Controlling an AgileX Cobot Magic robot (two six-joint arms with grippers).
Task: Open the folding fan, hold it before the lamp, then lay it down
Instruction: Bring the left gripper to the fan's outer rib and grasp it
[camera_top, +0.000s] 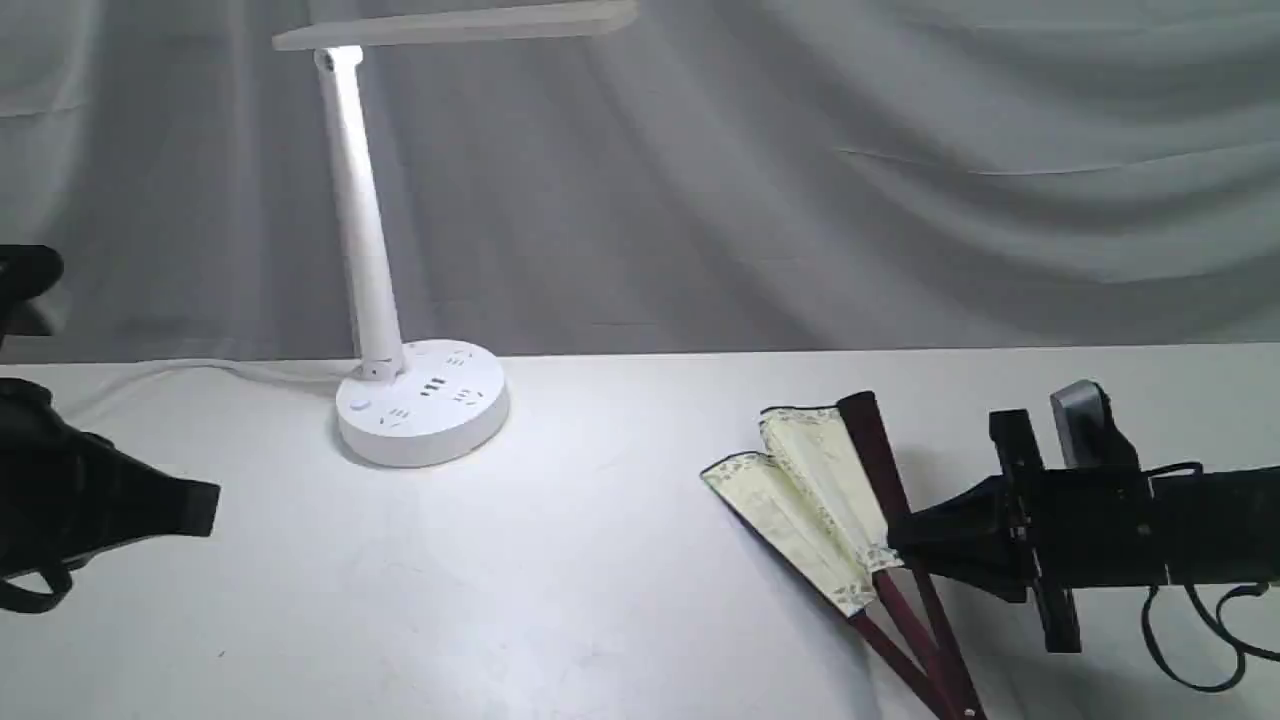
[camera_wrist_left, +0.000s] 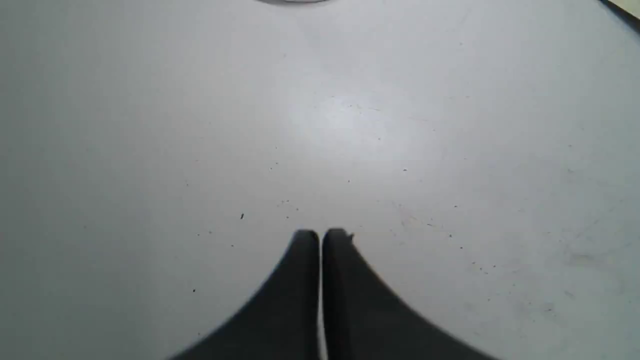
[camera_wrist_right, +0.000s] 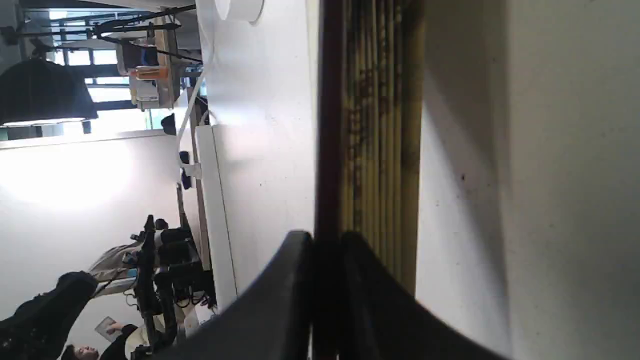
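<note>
Pleats of the folding fan (camera_top: 810, 490) spread just beyond the right fingers (camera_wrist_right: 280, 300), which pinch its maroon rib (camera_wrist_right: 327, 125); left fingers (camera_wrist_left: 300, 285) pressed together, holding nothing, above the counter (camera_wrist_left: 150, 125).

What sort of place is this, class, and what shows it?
Probably a robotics lab test bench: a white table before a draped grey backdrop, the left gripper and right gripper over it, and a person beside equipment beyond.
</note>
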